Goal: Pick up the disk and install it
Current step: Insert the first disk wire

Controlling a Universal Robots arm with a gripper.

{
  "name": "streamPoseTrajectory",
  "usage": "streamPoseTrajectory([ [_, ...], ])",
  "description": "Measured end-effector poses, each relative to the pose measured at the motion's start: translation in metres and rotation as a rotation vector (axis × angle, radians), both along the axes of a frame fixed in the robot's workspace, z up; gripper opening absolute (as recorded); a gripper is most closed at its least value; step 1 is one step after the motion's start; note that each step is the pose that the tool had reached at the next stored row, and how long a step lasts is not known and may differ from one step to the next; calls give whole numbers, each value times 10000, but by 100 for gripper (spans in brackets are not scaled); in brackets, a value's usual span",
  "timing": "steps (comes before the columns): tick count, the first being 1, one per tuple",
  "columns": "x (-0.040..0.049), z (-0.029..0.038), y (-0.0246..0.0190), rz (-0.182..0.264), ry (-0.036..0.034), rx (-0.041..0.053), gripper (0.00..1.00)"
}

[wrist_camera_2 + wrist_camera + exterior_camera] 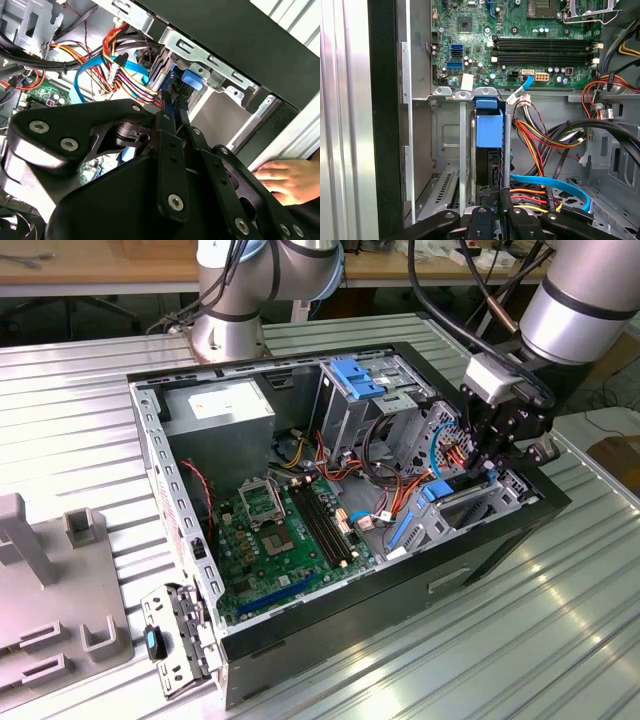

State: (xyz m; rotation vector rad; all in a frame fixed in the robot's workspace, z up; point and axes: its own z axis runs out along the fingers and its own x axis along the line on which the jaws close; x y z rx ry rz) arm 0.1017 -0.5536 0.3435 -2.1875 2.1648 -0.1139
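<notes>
The disk (488, 131), a grey drive in a bright blue carrier, stands on edge in a slot of the silver drive cage (445, 145) at the case's front corner. My gripper (493, 216) comes down on its near edge, and the two fingers are drawn close together on the carrier. In the second wrist view the fingertips (169, 109) pinch the blue frame just behind its blue tab (192, 80). In the exterior view the gripper (481, 466) hangs over the cage on the exterior view's right, with the blue carrier (431, 494) below it.
Bundles of red, yellow and orange wires (540, 135) and a blue flat cable (555, 185) crowd beside the slot. The motherboard (280, 530) lies on the case floor. A blue latch (355, 377) tops the rear cage. A person's hand (287, 178) rests on the table by the case.
</notes>
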Motion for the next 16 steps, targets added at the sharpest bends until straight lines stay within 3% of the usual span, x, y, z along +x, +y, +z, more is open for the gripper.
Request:
streamPoseTrajectory([
  [16,7,15,25,-30,1,4,17],
])
